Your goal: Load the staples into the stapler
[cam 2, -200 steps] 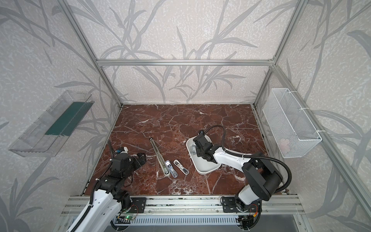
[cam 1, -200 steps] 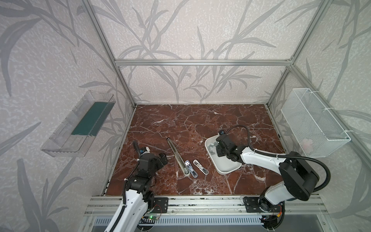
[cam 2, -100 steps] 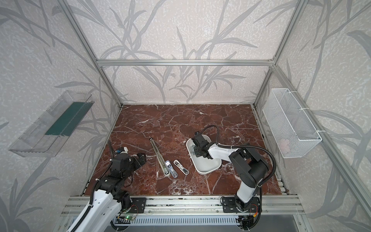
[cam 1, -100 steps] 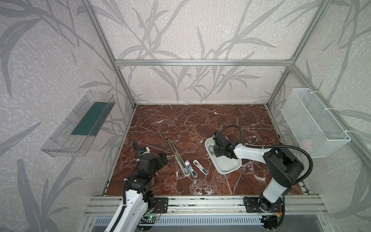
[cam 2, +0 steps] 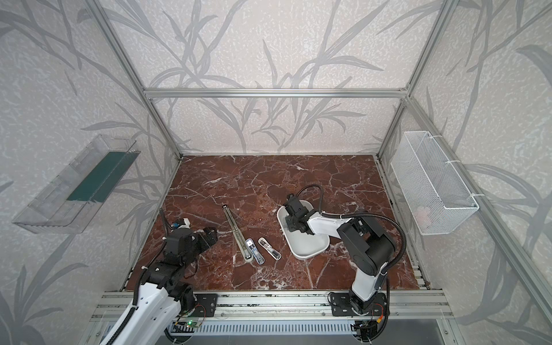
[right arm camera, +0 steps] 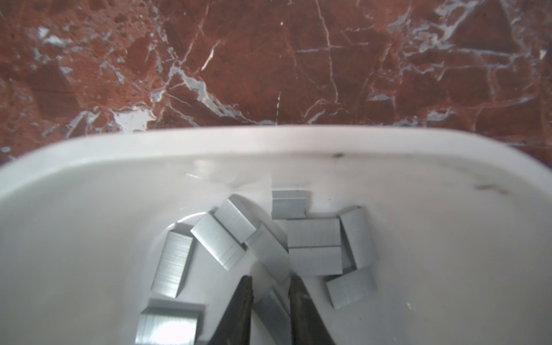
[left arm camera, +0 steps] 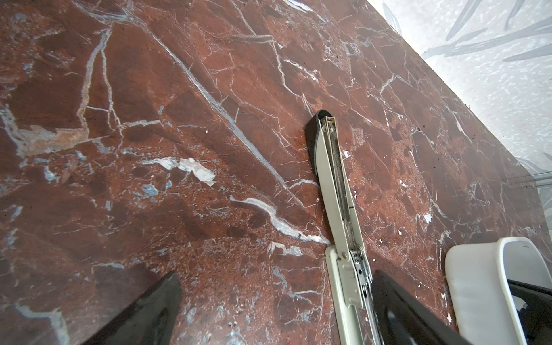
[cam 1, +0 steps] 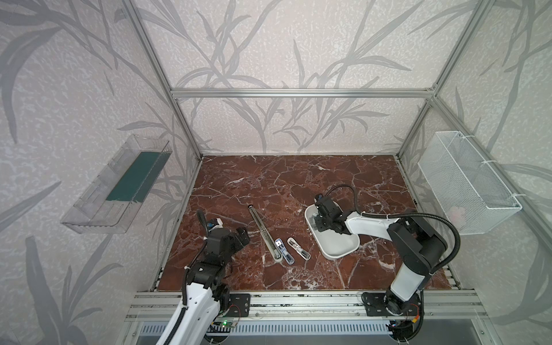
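Table [cam 1: 268,185]: red-brown marble.

Stapler [cam 1: 264,231]: hinged open and lying flat, left of centre. It runs from far to near with a slight lean to the right. The left wrist view shows the spring rail facing up [left arm camera: 337,191].

Two small pale oblong items [cam 1: 283,251] [cam 1: 298,252] lie just right of the stapler's near end, side by side and apart. I cannot tell what they are.

Tray [cam 1: 340,254]: white with rounded corners, right of centre, well apart from the stapler.

Staples [right arm camera: 313,233]: about a dozen short grey strips, loose and overlapping in the far-left end of the tray. Some lie flat, some on edge.

Right gripper [cam 1: 317,222]: reaches from the right and is down inside the tray's far-left end, seen in both top views [cam 2: 289,222]. In the wrist view the jaws are narrow [right arm camera: 270,279]. One strip [right arm camera: 270,310] fills the gap between the dark fingers [right arm camera: 298,298] and meets both, so it reads as clamped on that strip. The strip is low in the tray among the others.

Left gripper [cam 1: 243,236]: at the near left of the table, left of the stapler, near it but apart. The jaws are spread wide and hold nothing [left arm camera: 276,276]. Whether the fingers touch the table, I cannot tell.

Walls: a clear bin [cam 1: 119,185] on the left, a white wire basket [cam 1: 466,185] on the right.
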Tool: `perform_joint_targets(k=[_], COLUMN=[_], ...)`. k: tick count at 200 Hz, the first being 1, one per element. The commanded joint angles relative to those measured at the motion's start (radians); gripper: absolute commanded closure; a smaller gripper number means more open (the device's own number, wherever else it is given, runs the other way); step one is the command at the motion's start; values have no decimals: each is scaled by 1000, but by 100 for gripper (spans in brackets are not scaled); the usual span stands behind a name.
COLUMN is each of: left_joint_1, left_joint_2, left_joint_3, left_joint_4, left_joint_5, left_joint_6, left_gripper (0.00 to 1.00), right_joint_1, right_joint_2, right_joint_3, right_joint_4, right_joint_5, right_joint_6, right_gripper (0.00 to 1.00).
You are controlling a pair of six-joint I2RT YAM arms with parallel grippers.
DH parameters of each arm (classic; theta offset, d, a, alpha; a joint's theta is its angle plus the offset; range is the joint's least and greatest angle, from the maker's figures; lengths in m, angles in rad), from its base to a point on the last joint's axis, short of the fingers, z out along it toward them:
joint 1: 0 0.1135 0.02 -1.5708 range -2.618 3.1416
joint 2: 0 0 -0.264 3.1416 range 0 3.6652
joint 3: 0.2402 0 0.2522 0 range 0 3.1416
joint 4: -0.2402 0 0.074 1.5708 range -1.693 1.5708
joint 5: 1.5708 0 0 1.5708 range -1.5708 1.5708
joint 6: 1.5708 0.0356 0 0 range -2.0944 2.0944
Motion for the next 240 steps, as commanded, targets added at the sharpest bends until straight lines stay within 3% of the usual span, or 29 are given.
perform_joint_targets(k=[1, 113, 171, 240], left_joint_1=[-5, -5, -4, -5], left_joint_2=[-10, -18, -20, -20], left_joint_3=[17, 16, 16, 15], left_joint_4=[-5, -6, -6, -6], left_joint_5=[-13, -9, -10, -9], left_joint_6=[6, 5, 6, 6], left_gripper=[1, 1, 1, 1], right_joint_1=[-3, -14, -17, -17], right_joint_2=[3, -86, -116, -114], right_joint_3=[1, -49, -67, -70], right_joint_4=[-57, -134, -109, -138], right_joint_5=[23, 44, -7, 59], right_joint_6=[20, 133, 100, 97], right_gripper=[76, 75, 62, 65])
